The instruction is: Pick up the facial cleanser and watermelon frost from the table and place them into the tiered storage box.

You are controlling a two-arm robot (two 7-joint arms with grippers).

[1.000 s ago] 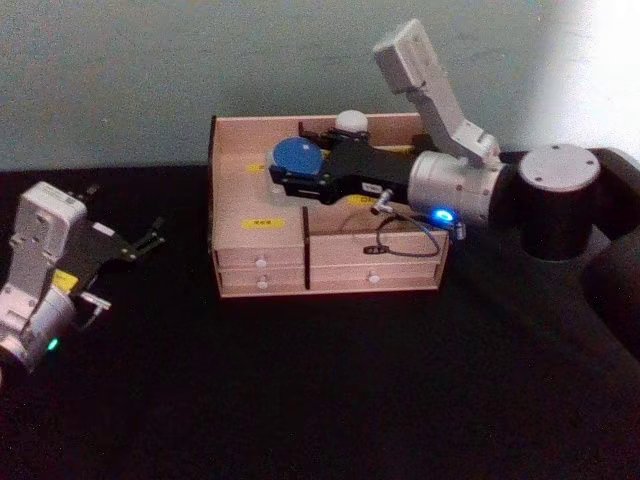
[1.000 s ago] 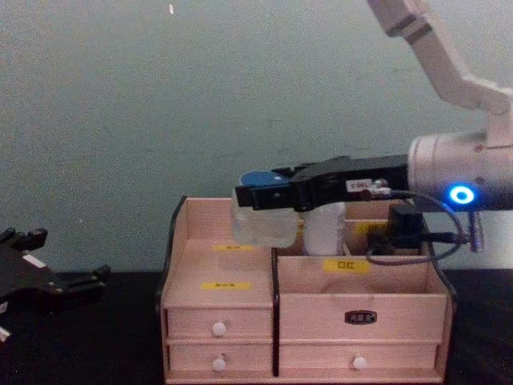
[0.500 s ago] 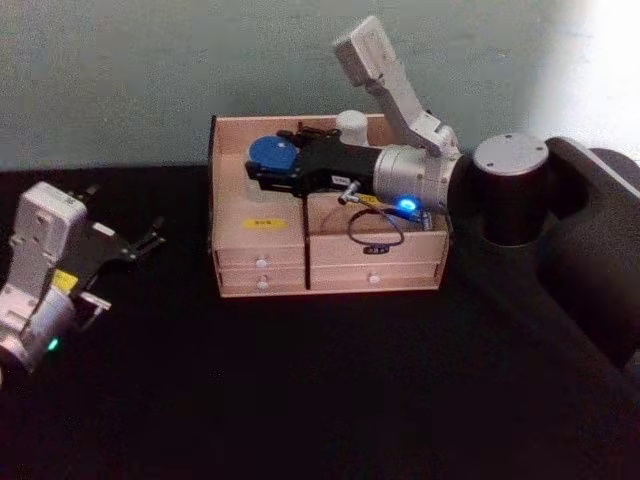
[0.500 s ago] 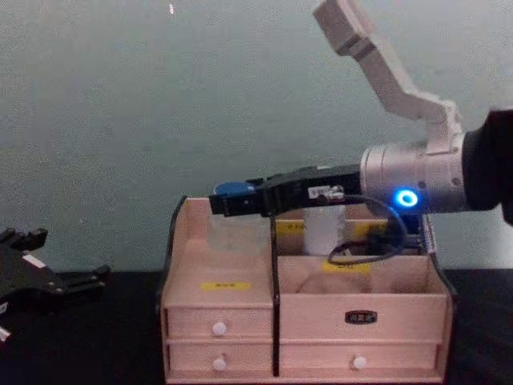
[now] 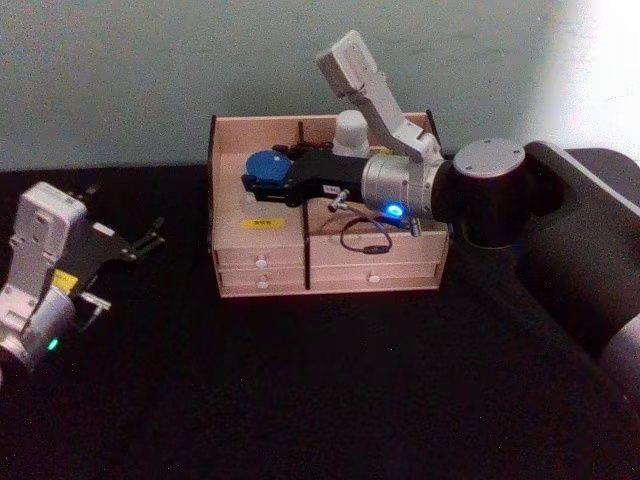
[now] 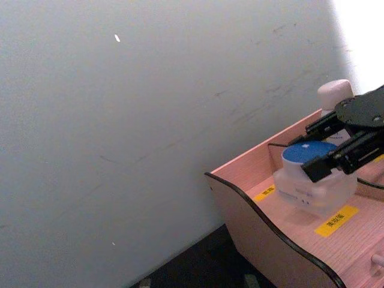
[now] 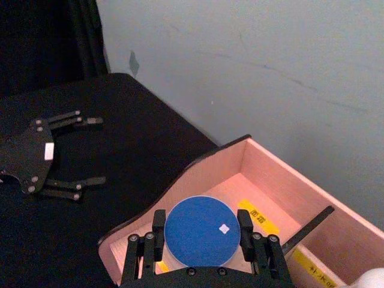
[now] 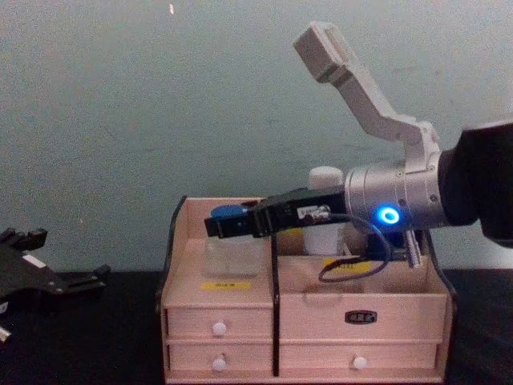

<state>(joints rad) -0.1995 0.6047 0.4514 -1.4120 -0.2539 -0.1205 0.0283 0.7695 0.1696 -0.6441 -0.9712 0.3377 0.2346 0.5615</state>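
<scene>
Black table (image 5: pixel 300 390), grey wall behind. The right gripper (image 7: pixel 202 225) clamps the watermelon frost (image 8: pixel 232 253) upright, low in the far-left tier of the tiered storage box (image 8: pixel 353 301), shelf directly beneath. Left gripper (image 7: pixel 96 150), fingers spread, sits far left. One jar, one facial cleanser (image 5: pixel 350 132) standing far right in the one box.

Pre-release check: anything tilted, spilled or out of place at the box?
Nothing stands out. The watermelon frost is upright in the tiered storage box's left section, with the right pincer shut on it. The facial cleanser stands upright behind. The left pincer is open, off to the left.
</scene>
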